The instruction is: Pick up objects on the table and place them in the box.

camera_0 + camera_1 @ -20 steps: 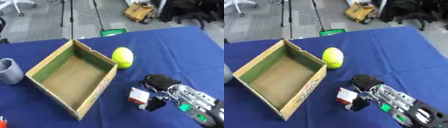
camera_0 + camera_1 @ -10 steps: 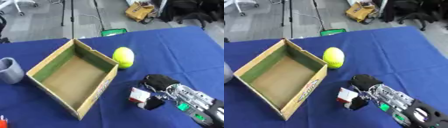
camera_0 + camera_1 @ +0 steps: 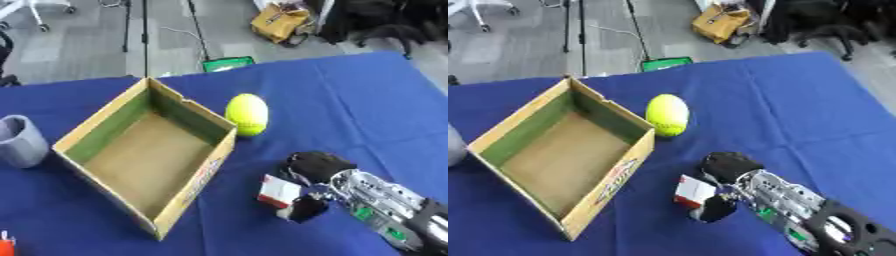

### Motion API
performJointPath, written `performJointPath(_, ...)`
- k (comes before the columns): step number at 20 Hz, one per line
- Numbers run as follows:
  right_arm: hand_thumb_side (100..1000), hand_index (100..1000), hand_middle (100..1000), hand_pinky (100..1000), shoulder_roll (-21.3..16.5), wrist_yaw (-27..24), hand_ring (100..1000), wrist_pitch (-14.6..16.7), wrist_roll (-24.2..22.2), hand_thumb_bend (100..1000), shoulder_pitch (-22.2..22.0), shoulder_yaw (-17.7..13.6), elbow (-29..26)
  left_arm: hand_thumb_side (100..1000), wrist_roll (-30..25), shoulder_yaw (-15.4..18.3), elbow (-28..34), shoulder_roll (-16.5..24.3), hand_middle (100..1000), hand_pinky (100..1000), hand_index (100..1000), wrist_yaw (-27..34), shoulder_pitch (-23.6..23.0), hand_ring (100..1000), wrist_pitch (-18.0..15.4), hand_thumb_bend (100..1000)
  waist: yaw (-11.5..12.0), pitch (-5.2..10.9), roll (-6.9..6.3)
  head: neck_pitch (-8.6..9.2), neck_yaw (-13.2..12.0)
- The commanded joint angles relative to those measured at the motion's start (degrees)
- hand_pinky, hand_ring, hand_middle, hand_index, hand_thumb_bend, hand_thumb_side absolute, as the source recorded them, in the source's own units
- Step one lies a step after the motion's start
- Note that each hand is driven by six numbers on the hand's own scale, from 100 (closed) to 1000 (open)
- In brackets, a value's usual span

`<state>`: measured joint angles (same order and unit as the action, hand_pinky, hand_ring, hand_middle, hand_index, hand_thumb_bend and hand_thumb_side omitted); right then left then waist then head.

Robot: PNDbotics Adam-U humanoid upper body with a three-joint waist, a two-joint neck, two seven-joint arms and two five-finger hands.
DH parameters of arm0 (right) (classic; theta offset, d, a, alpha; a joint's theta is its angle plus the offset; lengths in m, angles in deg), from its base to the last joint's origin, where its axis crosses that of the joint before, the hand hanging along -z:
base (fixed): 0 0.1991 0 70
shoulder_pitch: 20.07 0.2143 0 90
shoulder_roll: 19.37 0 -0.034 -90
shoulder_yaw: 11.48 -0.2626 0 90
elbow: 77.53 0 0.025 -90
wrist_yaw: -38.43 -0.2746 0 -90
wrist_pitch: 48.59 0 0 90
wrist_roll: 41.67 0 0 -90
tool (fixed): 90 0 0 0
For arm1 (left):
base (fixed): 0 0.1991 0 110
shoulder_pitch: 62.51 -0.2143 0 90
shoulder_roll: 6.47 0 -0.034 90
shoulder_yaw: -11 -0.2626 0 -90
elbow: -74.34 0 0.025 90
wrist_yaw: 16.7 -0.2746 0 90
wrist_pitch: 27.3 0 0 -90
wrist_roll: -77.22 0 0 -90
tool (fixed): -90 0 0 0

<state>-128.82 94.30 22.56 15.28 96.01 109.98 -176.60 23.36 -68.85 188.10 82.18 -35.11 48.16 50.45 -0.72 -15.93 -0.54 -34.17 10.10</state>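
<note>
An open cardboard box (image 3: 196, 113) with a green inner wall sits left of centre on the blue table, with nothing in it. A yellow-green ball (image 3: 247, 114) rests just beyond the box's right corner. My right hand (image 3: 317, 171) reaches in from the lower right and is open at a small red and white block (image 3: 278, 191), which is just right of the box's near corner. Fingers curl behind the block and the thumb (image 3: 303, 208) is beside its front. My left hand is in no view.
A grey cup (image 3: 19, 140) stands at the left edge of the table. A small red thing (image 3: 5, 246) shows at the bottom left corner. Beyond the table's far edge lie a green item (image 3: 226, 64), a tripod's legs and a brown bag on the floor.
My right hand and the block have stayed in nearly the same spot. The box, ball and cup have not moved.
</note>
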Motion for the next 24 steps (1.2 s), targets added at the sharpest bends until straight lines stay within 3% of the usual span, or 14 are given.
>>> performJointPath(1,609,831,608,936,-0.5,0.4,943,0.2,-0.2,522,0.7,-0.3,0.2,1000,0.1,0.6,0.8,0.7,855,934,912,0.2,0.7,884,0.1,100,0.1,0.71,0.0,0.41,0.1)
performJointPath(9,576,740,509,927,-0.9,-0.3,918,-0.6,1.1,450,0.5,-0.5,0.0,1000,0.0,0.6,0.8,0.7,855,935,912,0.2,0.8,884,0.2,100,0.3,0.72,-0.11,0.47,0.2)
performJointPath(24,511,657,440,919,-1.7,-0.3,897,-1.4,1.8,376,0.0,-0.7,-0.2,1000,-0.1,0.7,0.8,0.7,854,936,912,0.1,0.9,883,0.2,100,0.2,0.88,-0.27,0.58,0.4)
